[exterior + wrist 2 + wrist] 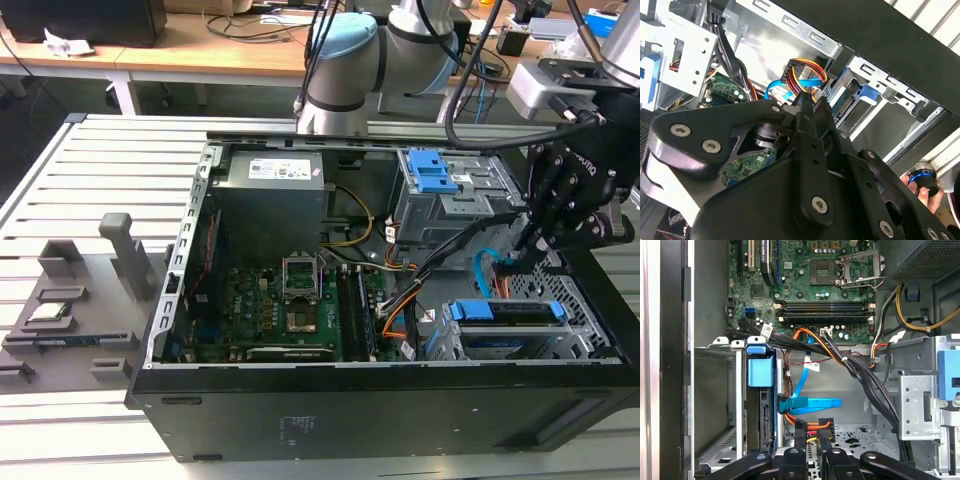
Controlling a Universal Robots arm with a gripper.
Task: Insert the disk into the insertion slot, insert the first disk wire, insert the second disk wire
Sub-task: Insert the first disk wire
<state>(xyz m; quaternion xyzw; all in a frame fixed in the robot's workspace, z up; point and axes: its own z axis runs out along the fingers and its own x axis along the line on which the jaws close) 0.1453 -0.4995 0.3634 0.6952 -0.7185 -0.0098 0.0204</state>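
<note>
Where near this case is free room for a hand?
Free: slatted table at the exterior view's left, bordered by case and grey fixture. Crowded: around the gripper holding the first disk wire beside the second disk wire.

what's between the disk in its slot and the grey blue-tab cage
In the first wrist view: the light-blue flat cable, the thick black cable bundle, and the gripper clamping the red-orange wires' plug.
</note>
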